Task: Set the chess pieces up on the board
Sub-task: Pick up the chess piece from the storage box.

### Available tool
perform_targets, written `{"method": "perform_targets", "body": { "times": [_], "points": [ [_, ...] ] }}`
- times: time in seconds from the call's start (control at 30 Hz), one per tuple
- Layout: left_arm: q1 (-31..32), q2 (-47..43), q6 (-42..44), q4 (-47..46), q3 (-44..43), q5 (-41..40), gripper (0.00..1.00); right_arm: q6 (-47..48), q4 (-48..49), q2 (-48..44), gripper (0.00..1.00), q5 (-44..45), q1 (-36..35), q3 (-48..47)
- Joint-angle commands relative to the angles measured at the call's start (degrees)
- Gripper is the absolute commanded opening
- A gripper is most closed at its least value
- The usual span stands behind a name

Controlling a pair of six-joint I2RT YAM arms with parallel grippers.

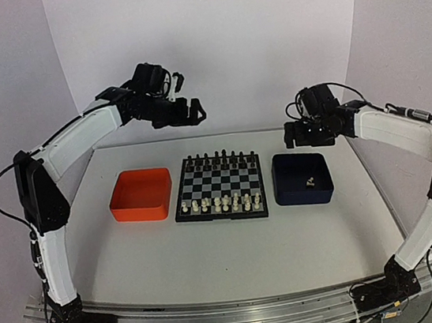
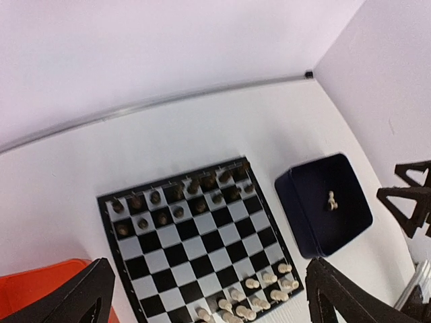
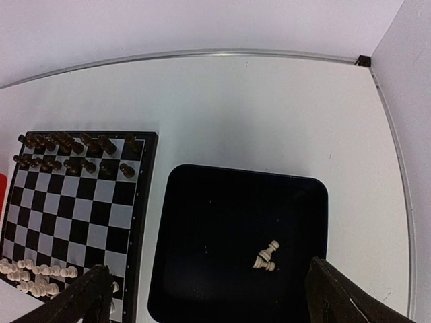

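Observation:
The board (image 1: 219, 186) lies mid-table between two trays. Cream-white chess pieces (image 1: 225, 202) stand in its two near rows, also seen in the left wrist view as chess pieces (image 2: 259, 296) at the board (image 2: 195, 242) corner. Two more cream pieces (image 3: 266, 256) lie tipped together inside the dark blue tray (image 3: 202, 202). My left gripper (image 1: 193, 111) hangs high over the board's far side, open and empty, its fingers (image 2: 74, 299) wide apart. My right gripper (image 1: 306, 135) hovers above the blue tray's far edge, open and empty, with fingers (image 3: 350, 296) wide apart.
Black pieces (image 1: 218, 161) fill the board's two far rows. An orange tray (image 1: 141, 194) sits left of the board and the dark blue tray (image 1: 303, 178) right of it. White walls close in behind and on the right.

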State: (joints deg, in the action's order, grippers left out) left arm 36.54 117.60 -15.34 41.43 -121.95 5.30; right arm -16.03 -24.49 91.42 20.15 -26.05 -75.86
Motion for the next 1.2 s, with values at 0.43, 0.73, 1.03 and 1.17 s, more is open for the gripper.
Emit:
{"method": "perform_targets", "body": {
  "times": [0.43, 0.73, 1.03, 1.17],
  "points": [
    [-10.18, -10.43, -3.73, -30.60, 24.73, -10.25, 1.00, -19.44, -22.98, 23.21, 0.67, -19.66, 13.80, -17.96],
    [-10.56, -8.78, -4.02, -29.31, 23.54, -11.21, 1.00, -26.74, -22.96, 27.75, 0.61, -7.97, 10.14, -18.94],
    [-10.94, -9.72, -4.47, -28.75, 24.68, -10.66, 1.00, -30.22, -22.84, 30.70, 0.53, -3.42, 8.65, -18.22],
    [-10.97, -10.91, -4.69, -28.69, 26.27, -10.45, 1.00, -30.73, -22.54, 31.90, 0.49, -3.63, 8.66, -18.00]
  ]
}}
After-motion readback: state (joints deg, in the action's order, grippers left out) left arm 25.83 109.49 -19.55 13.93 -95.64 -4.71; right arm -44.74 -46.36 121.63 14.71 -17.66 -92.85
